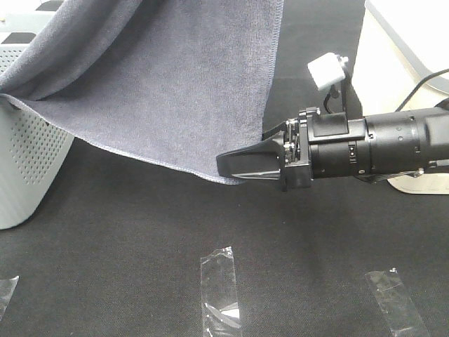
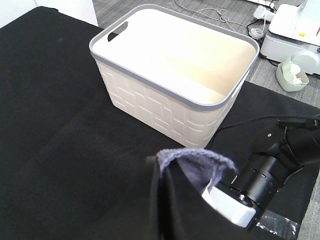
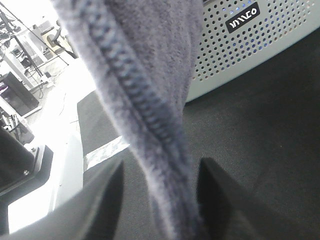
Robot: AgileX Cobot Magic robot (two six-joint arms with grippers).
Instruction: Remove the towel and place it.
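The slate-grey towel (image 1: 175, 77) hangs down from above the exterior high view, with one side in front of a white perforated box (image 1: 21, 175). My right gripper (image 1: 235, 167) reaches in from the right at the towel's lower corner. In the right wrist view the stitched hem (image 3: 150, 115) hangs between its two fingers (image 3: 107, 192), which stand apart around it. My left gripper (image 2: 172, 175) is out of the exterior high view. The left wrist view shows it shut on a bunched bit of the towel (image 2: 200, 164), high above the table.
A cream basket with a grey rim (image 2: 175, 92) stands empty on the black table, seen at the top right of the exterior high view (image 1: 400, 49). Strips of clear tape (image 1: 219, 288) (image 1: 396, 298) lie near the front edge. The perforated box (image 3: 250, 45) stands at the left.
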